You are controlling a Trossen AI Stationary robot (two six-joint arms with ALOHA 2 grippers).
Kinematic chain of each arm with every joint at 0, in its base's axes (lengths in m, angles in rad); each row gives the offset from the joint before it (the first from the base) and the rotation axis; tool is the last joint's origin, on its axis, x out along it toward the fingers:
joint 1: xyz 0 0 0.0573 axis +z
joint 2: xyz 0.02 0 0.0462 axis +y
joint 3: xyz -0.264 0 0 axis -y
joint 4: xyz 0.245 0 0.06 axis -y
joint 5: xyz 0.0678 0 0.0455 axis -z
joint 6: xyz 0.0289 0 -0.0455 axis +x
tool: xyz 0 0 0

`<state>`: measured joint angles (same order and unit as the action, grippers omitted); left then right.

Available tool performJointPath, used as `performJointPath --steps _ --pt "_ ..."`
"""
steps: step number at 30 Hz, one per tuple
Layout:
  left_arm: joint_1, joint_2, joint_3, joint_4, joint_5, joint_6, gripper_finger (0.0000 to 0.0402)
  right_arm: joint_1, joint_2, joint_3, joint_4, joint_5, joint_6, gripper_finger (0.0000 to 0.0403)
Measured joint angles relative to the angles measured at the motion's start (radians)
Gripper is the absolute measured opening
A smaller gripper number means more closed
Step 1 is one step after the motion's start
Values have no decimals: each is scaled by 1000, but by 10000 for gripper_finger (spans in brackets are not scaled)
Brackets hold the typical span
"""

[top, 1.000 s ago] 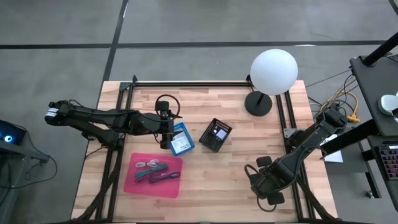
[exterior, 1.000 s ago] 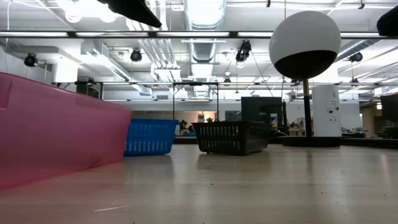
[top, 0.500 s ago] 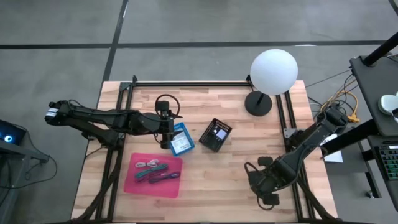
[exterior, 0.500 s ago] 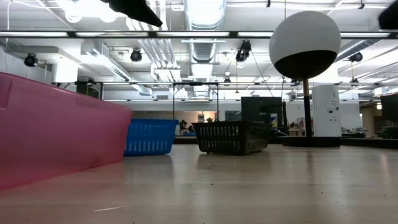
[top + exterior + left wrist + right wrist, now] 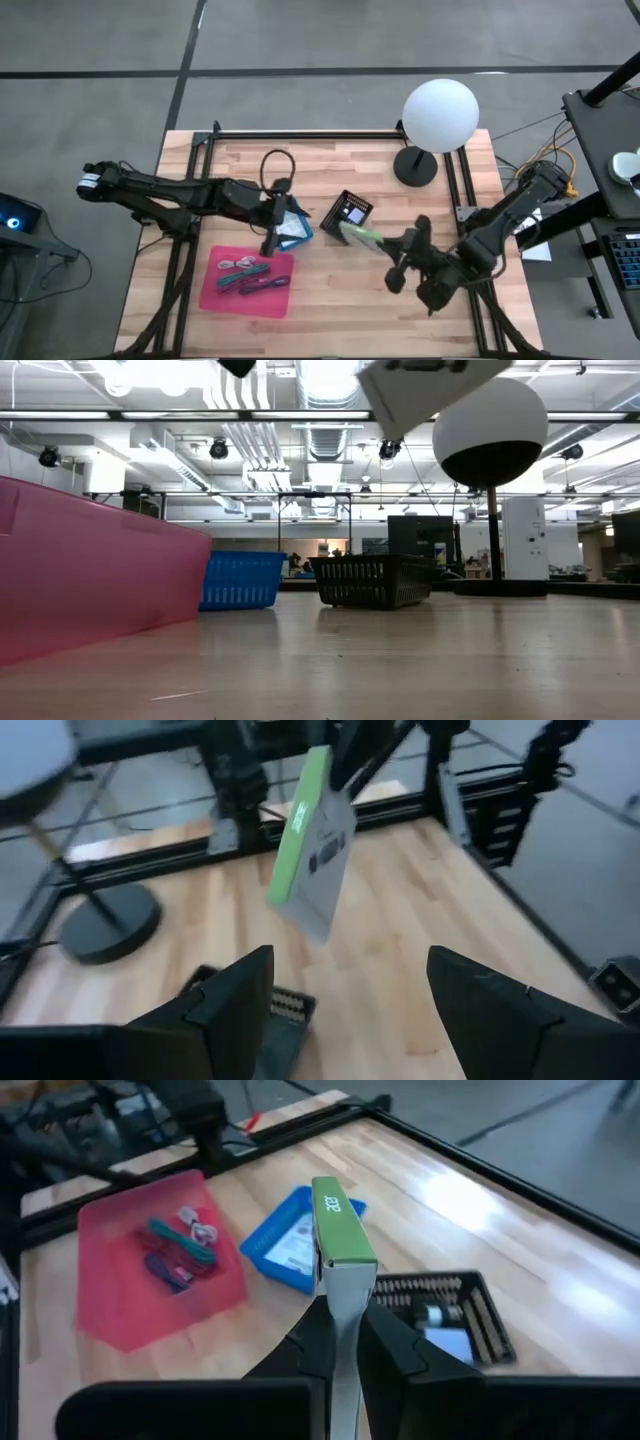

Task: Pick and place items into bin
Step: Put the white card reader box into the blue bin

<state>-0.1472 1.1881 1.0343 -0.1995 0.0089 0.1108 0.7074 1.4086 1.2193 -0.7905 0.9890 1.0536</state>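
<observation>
My right gripper (image 5: 393,250) hangs above the middle of the table, shut on a flat grey box with a green edge (image 5: 358,234), just near-right of the black basket (image 5: 347,216). In the low view the box (image 5: 420,385) shows high up. My left gripper (image 5: 272,228) stands open over the blue bin (image 5: 292,224), with nothing between its fingers (image 5: 235,1000). A pink tray (image 5: 246,279) at the near left holds teal and purple cables (image 5: 172,1250). My right gripper pinches the flat box by its two broad faces, at the end opposite the green edge (image 5: 340,1295), between its two fingers (image 5: 385,1342). The fingers come from the table's right. The box stands out beyond them, green edge (image 5: 338,1220) foremost, lifted clear of the table.
A white globe lamp (image 5: 439,115) on a dark round base (image 5: 415,166) stands at the far right. The black basket (image 5: 440,1325) holds a small box and other bits. Black frame rails (image 5: 300,134) run along the table's edges. Bare wood lies near the front middle.
My right gripper has swung from the near right corner up and toward the table's middle, bringing the green-edged box next to the black basket and into the top of the low view. My left gripper has shifted slightly toward the near edge over the blue bin.
</observation>
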Motion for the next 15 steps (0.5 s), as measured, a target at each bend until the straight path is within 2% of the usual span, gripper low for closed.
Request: performJointPath --steps 4,15 --pt "-1 76 17 46 48 3 247 -46 27 0 122 -83 -168 16" --pt "-1 265 120 47 60 7 247 -95 46 0 176 -210 -284 15"
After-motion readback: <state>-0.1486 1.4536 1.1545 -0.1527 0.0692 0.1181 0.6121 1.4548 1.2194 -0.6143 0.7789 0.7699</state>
